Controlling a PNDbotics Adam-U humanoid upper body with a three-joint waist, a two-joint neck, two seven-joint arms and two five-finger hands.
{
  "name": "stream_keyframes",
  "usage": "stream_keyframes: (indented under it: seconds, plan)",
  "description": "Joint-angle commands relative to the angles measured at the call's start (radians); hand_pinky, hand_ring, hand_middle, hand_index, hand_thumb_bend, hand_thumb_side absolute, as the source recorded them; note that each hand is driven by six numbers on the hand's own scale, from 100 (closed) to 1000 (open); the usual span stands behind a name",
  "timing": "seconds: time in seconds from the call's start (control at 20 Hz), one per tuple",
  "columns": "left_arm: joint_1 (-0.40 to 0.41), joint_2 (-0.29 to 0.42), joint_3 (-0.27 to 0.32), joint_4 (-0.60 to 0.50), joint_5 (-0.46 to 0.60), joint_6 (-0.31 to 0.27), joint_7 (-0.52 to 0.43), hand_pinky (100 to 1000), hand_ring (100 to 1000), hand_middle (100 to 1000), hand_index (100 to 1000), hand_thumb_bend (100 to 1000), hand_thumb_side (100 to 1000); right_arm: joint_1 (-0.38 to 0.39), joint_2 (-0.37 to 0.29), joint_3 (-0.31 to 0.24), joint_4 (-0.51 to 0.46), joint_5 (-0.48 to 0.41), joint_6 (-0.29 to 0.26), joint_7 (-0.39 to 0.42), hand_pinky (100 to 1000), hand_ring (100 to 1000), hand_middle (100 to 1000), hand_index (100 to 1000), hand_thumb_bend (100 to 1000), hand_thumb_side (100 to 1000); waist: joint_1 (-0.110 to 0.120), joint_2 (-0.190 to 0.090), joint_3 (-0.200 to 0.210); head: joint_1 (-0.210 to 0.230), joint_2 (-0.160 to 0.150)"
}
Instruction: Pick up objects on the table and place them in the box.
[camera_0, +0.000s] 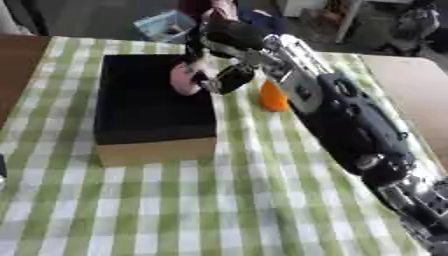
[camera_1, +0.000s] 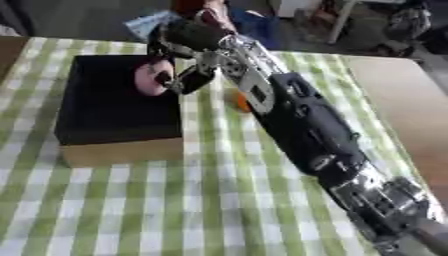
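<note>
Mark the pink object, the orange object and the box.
pink object (camera_0: 183, 80), left eye view, on its lower left side, clear of the right hand's fingers.
orange object (camera_0: 274, 98), left eye view, on its middle.
box (camera_0: 157, 150), left eye view, on its tan front wall.

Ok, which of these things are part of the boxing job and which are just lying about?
Part of the job:
- pink object, held by the right robot hand over the box
- box
- orange object on the table

Lying about:
- checked tablecloth
- clutter beyond the table's far edge
</note>
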Motion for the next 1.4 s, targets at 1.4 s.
stream_keyframes:
  seconds: [1.4]
  plan:
    - [-0.004, 0.024, 0.007, -0.018, -0.007, 0.0, 0.005, 667, 531, 531, 551, 198, 100, 0.064, -0.267, -0.18, 0.011, -0.093, 0.088, 0.078, 755, 681, 667, 853, 509, 127, 0.009, -0.01, -0.06, 0.02, -0.028]
